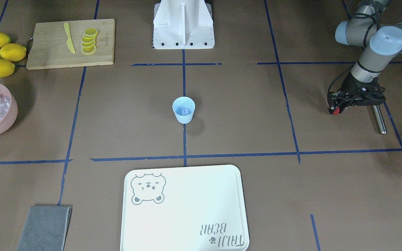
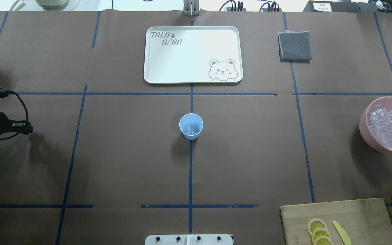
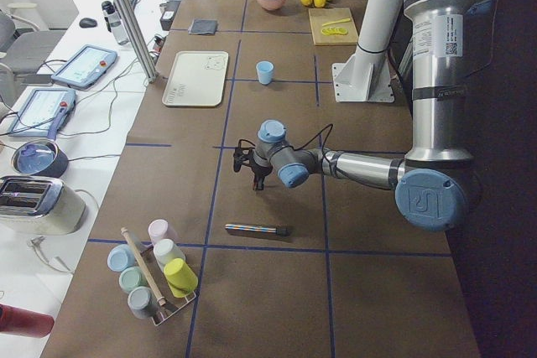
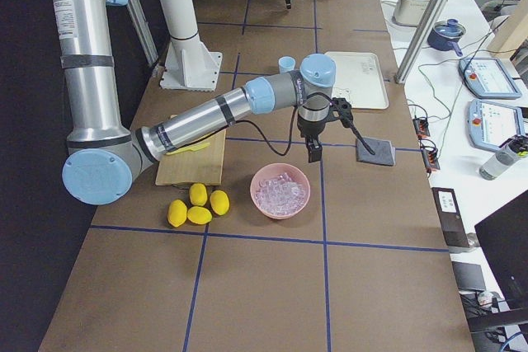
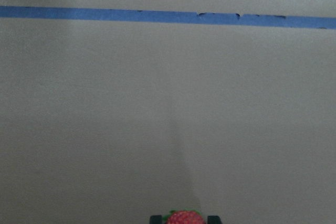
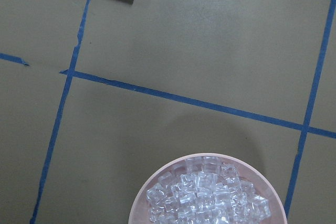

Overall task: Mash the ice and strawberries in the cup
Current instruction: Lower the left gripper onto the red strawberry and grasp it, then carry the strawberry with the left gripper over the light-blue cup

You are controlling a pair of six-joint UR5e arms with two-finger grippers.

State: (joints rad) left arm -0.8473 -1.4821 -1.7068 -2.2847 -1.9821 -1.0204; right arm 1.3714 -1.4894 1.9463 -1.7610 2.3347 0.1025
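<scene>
Some ice (image 1: pixel 185 111) lies in the mid-frame blue cup (image 1: pixel 184 118). The left claw (image 5: pixel 184 220) pinches a strawberry (image 5: pixel 185 216); whether the right claw (image 4: pixel 313 152) is spread, I cannot tell.

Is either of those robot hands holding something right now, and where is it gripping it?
The left gripper pinches the strawberry by its two sides, with one fingertip on each. The right gripper shows only from afar, so I cannot tell.

Cup (image 2: pixel 191 126) stands alone at the centre of the table (image 2: pixel 121 153), bare surface all round, mouth unobstructed from above. Tray (image 2: pixel 192 54) lies beyond it, well apart. Nothing stands between the cup and the left gripper (image 1: pixel 337 108), which is clamped on a strawberry (image 5: pixel 185 217). A metal rod (image 1: pixel 379 118) lies just beside that gripper. Bowl (image 2: pixel 364 129) and cutting board (image 2: pixel 359 214) sit well off on the robot's right.
</scene>
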